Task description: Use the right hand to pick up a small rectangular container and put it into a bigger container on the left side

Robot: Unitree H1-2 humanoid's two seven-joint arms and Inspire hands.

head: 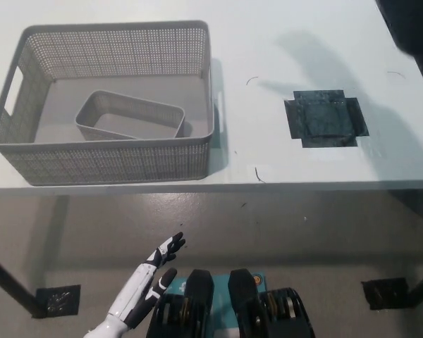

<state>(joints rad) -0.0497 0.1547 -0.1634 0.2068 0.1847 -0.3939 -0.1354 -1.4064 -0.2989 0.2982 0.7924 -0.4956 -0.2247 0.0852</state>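
Small rectangular container lies inside the bigger container at the table's left edge; placement appears complete. White left hand rests below the table's near edge, fingers released, holding nothing. Right hand is out of view.

The desk runs out of the picture at the top, left and right, so its full extent cannot be seen. The near wall of the big basket hides the lower side of the small container inside it. The white left hand is cut off at the bottom edge below the wrist. The black right hand is out of view. A dark shape at the top right corner is cropped and unidentifiable.
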